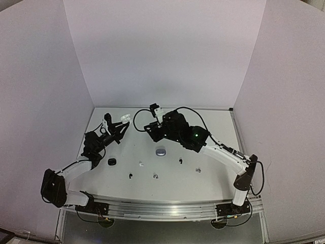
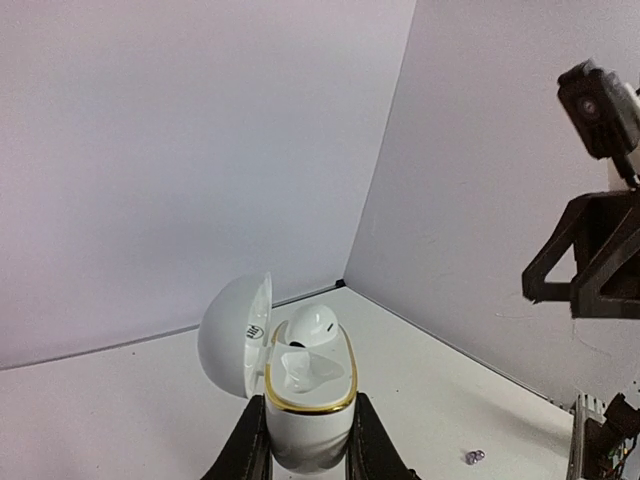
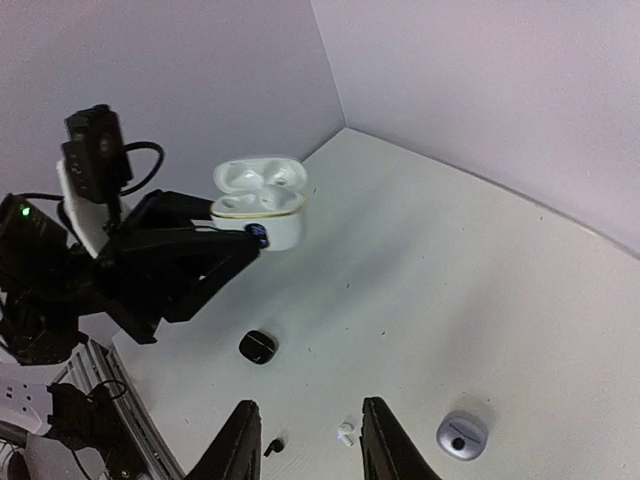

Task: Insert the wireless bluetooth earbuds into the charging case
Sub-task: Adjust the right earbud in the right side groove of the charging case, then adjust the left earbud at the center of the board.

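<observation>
The small white earbud (image 2: 310, 325) sits in the shiny white charging case with a gold rim (image 2: 308, 420). Its lid is open. The left gripper (image 2: 307, 450) squeezes the case and holds it up in the air. The right gripper (image 3: 310, 412) has its fingers apart, with nothing between them. Five more tiny earbuds (image 1: 141, 163) lie on the white table (image 1: 218, 127) below.

the charging case (image 2: 305, 425) is glossy white with a thin gold rim and a small dark logo inside its lid; the earbuds (image 2: 310, 325) in it are white. the table (image 1: 218, 127) is white, the walls (image 1: 162, 51) pale lilac. also a black case (image 3: 257, 346), a silver-grey case (image 3: 461, 435), a white earbud (image 3: 345, 433), a black earbud (image 1: 180, 161), and a green light (image 1: 195, 135) on black housing.
</observation>
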Motion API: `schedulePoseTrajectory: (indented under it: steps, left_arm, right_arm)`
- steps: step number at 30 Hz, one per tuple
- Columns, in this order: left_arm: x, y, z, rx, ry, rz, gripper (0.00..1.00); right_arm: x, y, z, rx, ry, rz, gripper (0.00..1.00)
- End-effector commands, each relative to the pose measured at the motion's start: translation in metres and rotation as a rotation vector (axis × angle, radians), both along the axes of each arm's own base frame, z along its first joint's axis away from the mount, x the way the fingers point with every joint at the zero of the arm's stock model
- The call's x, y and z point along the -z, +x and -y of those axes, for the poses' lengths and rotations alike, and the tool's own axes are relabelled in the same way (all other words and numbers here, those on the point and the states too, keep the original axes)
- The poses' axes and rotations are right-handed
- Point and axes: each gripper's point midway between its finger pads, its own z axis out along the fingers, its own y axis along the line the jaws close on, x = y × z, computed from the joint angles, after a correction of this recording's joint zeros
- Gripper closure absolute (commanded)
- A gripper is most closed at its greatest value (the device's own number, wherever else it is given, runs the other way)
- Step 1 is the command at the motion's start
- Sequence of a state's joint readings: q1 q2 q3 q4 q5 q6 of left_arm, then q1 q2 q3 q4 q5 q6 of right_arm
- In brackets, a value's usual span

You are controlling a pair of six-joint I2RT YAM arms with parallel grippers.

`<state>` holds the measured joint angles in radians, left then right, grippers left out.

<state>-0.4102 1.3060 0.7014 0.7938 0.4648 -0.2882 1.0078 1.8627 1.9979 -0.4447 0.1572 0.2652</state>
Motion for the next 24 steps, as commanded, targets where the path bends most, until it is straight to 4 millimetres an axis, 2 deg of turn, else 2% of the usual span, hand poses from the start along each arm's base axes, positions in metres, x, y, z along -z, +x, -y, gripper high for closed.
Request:
schedulePoseTrajectory:
  steps: [1, 3, 5, 8, 10, 11, 16, 20, 24]
  left_arm:
    - [-0.002, -0.004, -0.034, -0.174, -0.007, -0.056, 1.0]
    - [0.002, -0.007, -0.049, -0.248, -0.013, -0.092, 1.0]
    - [0.014, -0.006, -0.068, -0.351, -0.013, -0.17, 1.0]
    - [0.024, -0.01, -0.094, -0.48, -0.027, -0.252, 1.0]
    - [0.027, -0.015, -0.103, -0.519, -0.024, -0.264, 1.0]
    - [0.028, -0.017, -0.106, -0.532, -0.024, -0.266, 1.0]
    - [0.032, -0.026, -0.116, -0.576, -0.015, -0.263, 1.0]
    - [0.029, -0.03, -0.116, -0.569, -0.011, -0.237, 1.0]
    - [0.028, -0.03, -0.113, -0.556, -0.017, -0.216, 1.0]
  right_arm:
    - [0.082, 0.005, 0.0, 0.051, -0.21, -0.232, 0.64]
    - [0.108, 0.001, -0.013, -0.003, -0.267, -0.284, 0.64]
    - [0.134, 0.001, -0.025, -0.055, -0.314, -0.307, 0.64]
    - [0.179, 0.009, -0.038, -0.072, -0.386, -0.323, 0.64]
    - [0.199, 0.016, -0.048, -0.075, -0.404, -0.324, 0.66]
    - [0.217, 0.019, -0.054, -0.085, -0.419, -0.336, 0.66]
    - [0.254, 0.031, -0.085, -0.112, -0.396, -0.332, 0.65]
    - [0.284, 0.036, -0.088, -0.092, -0.413, -0.345, 0.58]
    - [0.306, 0.025, -0.09, -0.116, -0.45, -0.354, 0.54]
